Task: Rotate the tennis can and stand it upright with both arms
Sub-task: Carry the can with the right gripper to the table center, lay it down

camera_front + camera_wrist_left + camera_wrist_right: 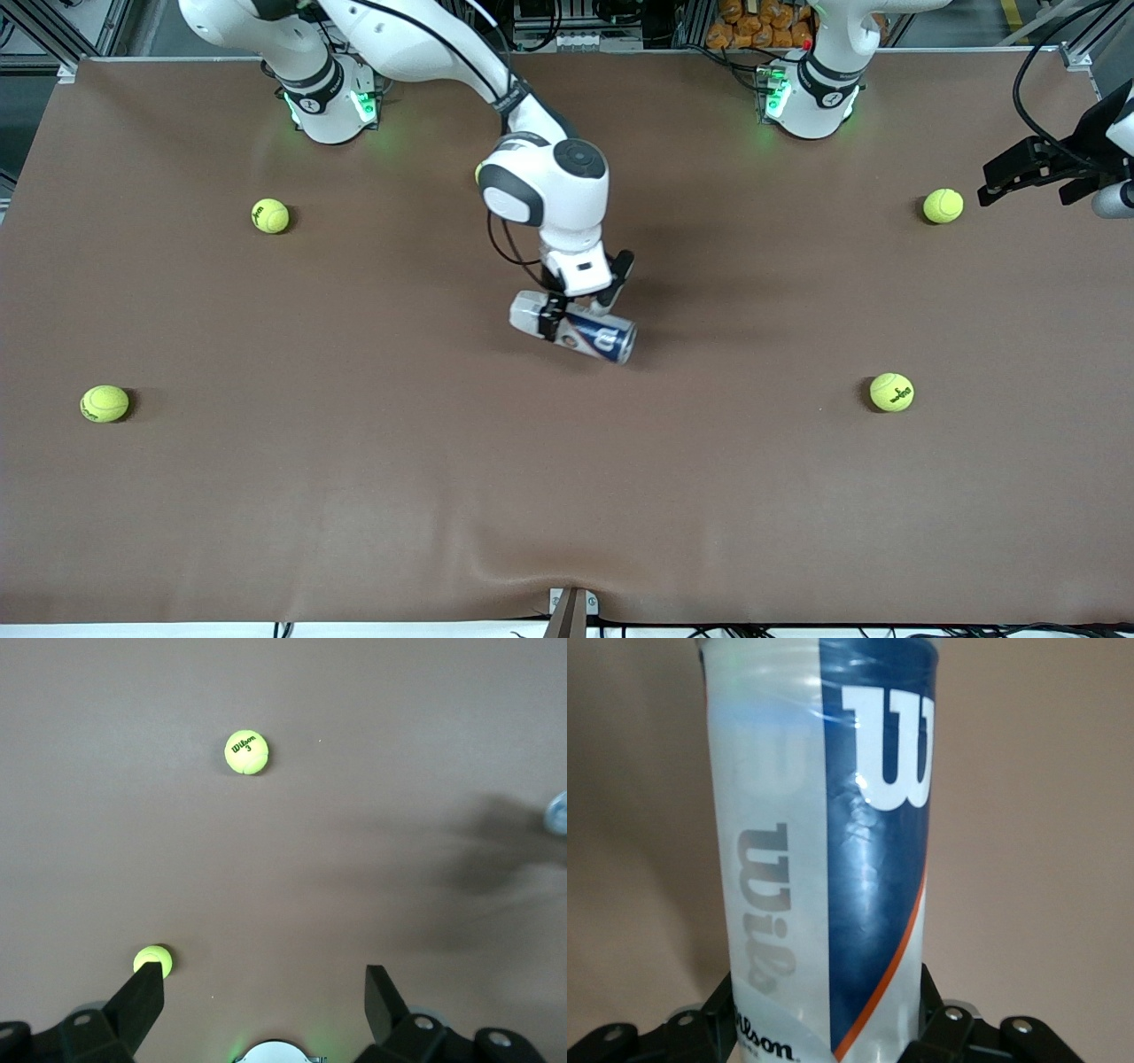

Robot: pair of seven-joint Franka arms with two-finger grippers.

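The tennis can (pixel 574 330) is held on its side above the middle of the brown table, with its white and dark blue "W" label showing. My right gripper (pixel 580 312) comes down on it from above and holds its body near the white end. In the right wrist view the can (pixel 824 842) fills the frame, and both black fingers (pixel 718 1019) press its sides. My left gripper (pixel 997 182) waits open and empty above the table edge at the left arm's end. Its fingers (pixel 142 997) are spread wide in the left wrist view.
Several yellow-green tennis balls lie scattered on the table: two toward the right arm's end (pixel 270 215) (pixel 104 403) and two toward the left arm's end (pixel 942 206) (pixel 891 392). The left wrist view shows two balls (pixel 246 752) (pixel 152 959). The table cloth (pixel 567 496) is bare nearer the camera.
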